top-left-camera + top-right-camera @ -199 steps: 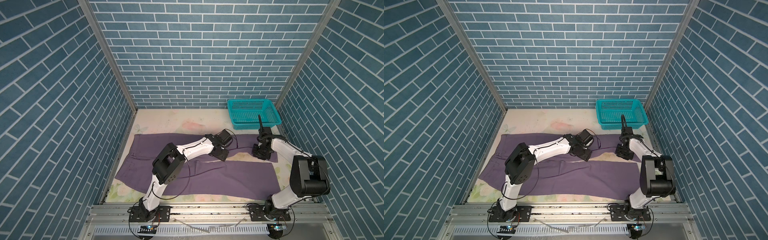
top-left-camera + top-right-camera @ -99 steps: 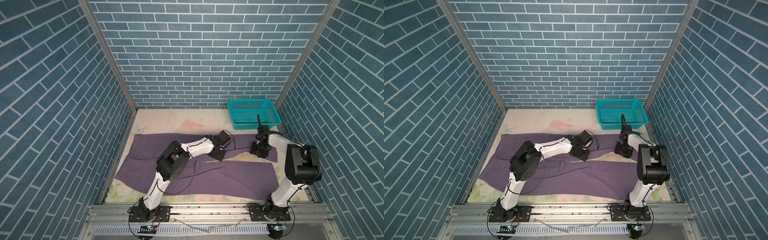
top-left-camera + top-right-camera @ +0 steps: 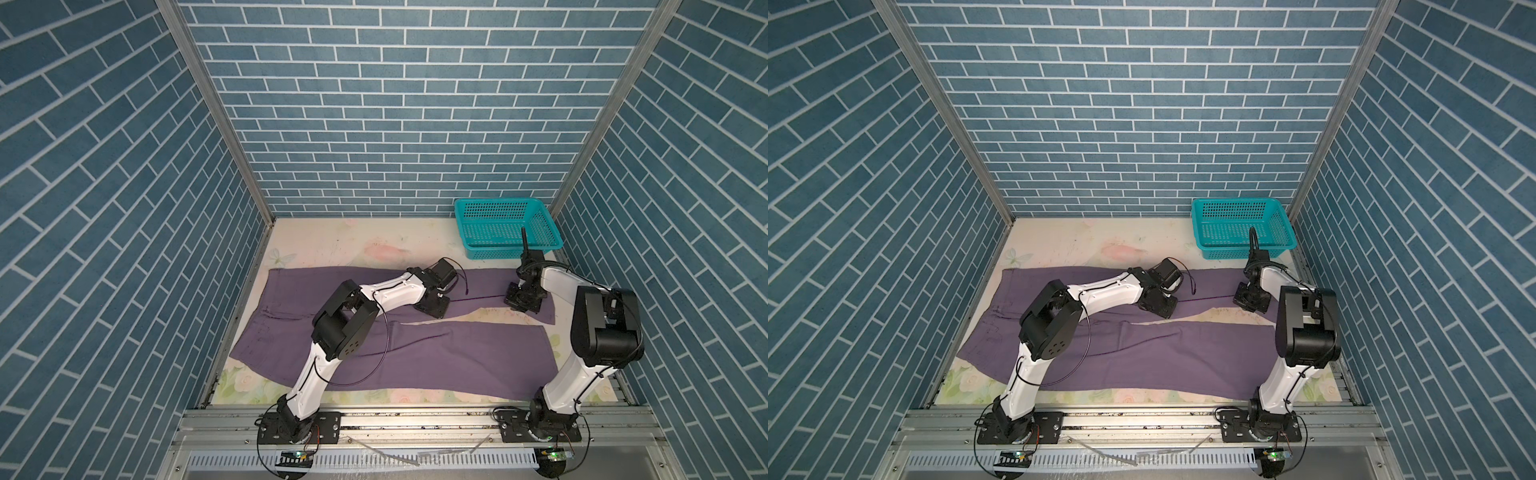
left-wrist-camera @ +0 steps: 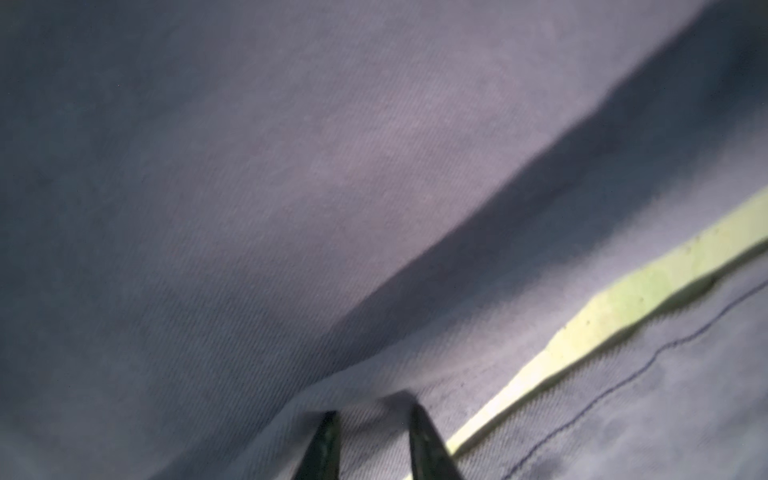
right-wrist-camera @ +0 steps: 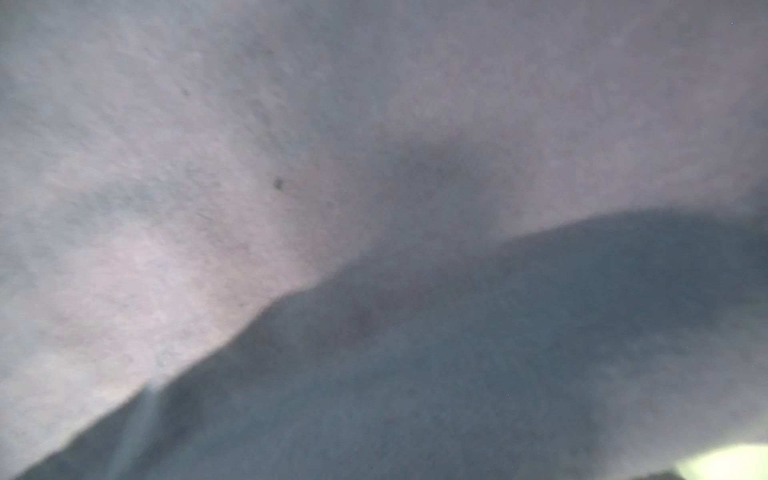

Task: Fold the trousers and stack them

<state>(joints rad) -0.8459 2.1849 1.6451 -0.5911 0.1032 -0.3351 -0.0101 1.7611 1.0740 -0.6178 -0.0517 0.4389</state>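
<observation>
The mauve trousers (image 3: pixel 415 357) (image 3: pixel 1142 353) lie flat across the table in both top views, waistband at the left and both legs running right. My left gripper (image 3: pixel 432 307) (image 3: pixel 1158 309) is down on the near edge of the far leg. In the left wrist view it (image 4: pixel 372 415) is still closing on the trousers (image 4: pixel 291 187), with a raised ridge of cloth between the fingers (image 4: pixel 326 444). My right gripper (image 3: pixel 519 303) (image 3: pixel 1250 303) is down on the same leg near its hem. In the right wrist view the trousers (image 5: pixel 208 208) fill the frame and hide the fingers.
A teal perforated basket (image 3: pixel 511 251) (image 3: pixel 1241 249) stands at the back right corner, just behind the right arm. Blue brick walls close in the left, right and back. A strip of pale floral table mat (image 3: pixel 490 316) (image 4: pixel 623 299) shows between the two legs.
The right gripper has closed and the left is still closing where they rest on the far leg. The right arm's elbow has swung in toward the leg. The trousers have not moved.
</observation>
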